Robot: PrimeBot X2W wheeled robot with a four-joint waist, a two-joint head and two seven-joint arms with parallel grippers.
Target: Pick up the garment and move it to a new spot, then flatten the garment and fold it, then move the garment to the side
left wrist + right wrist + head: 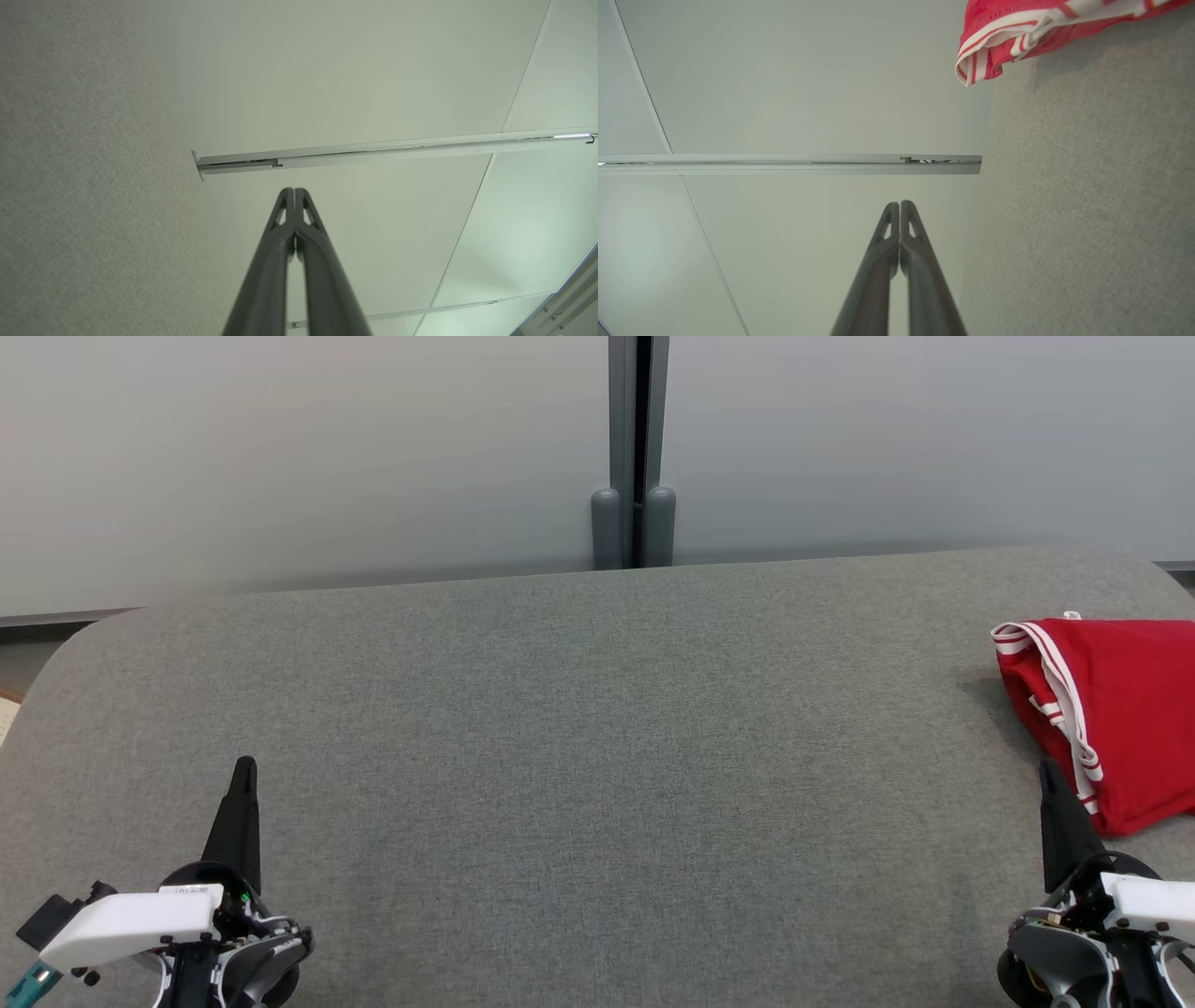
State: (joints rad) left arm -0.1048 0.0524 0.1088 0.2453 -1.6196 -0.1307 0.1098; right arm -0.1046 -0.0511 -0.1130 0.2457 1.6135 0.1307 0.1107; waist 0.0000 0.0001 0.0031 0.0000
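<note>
- Toward the far right of the grey padded surface (597, 756), the red garment (1125, 709) lies folded in a compact bundle, cut off by the head view's right edge.
- White stripes trim its hems, and 1 striped edge faces the middle of the surface.
- Low at the left of the head view, the left gripper (245, 767) has its 2 dark fingers pressed together into 1 point. It holds nothing and sits well apart from the garment.
- Low at the right, the right gripper (1049, 767) is likewise pressed together and empty. Its tip stands just beside the garment's near striped edge, and I cannot tell whether it touches the cloth.
- Each wrist view shows its own finger pair meeting at the tips with no gap.
- Behind the surface, 2 pale wall panels (280, 457) meet at a grey post (638, 448).
</note>
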